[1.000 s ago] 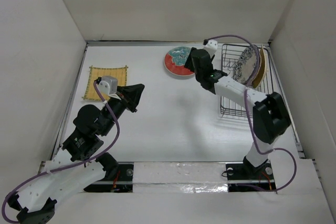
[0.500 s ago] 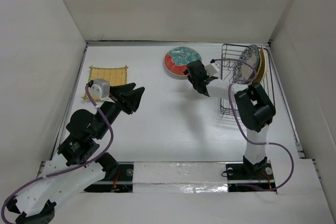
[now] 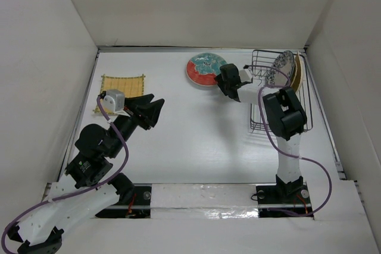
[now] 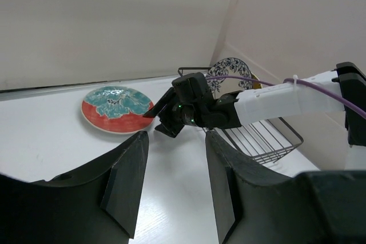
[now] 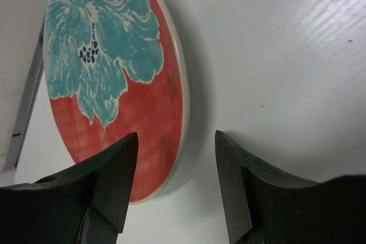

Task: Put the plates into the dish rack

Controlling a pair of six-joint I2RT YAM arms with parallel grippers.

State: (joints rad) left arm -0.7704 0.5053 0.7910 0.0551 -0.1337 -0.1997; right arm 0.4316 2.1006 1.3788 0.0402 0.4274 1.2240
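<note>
— White table (image 3: pixel 196 147), seen from above: what lies where?
— Red-rimmed plate (image 3: pixel 205 69) lies flat at the far edge, right gripper (image 3: pixel 219 82) just beside it. Blue-and-white plate (image 3: pixel 280 71) stands in the dish rack (image 3: pixel 256 117), a yellow plate (image 3: pixel 296 75) behind it. Square yellow plate (image 3: pixel 122 90) lies far left, near the left gripper (image 3: pixel 158 111).
— Left wrist?
— Fingers spread, nothing between them.
— Right wrist?
— Fingers spread, the red-rimmed plate's edge just ahead of the gap.

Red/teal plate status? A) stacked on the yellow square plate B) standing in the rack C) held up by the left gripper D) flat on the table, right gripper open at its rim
D: the red-and-teal plate lies flat on the table, outside the dish rack, and the right gripper sits at its rim with the jaws apart, not closed on it.
</note>
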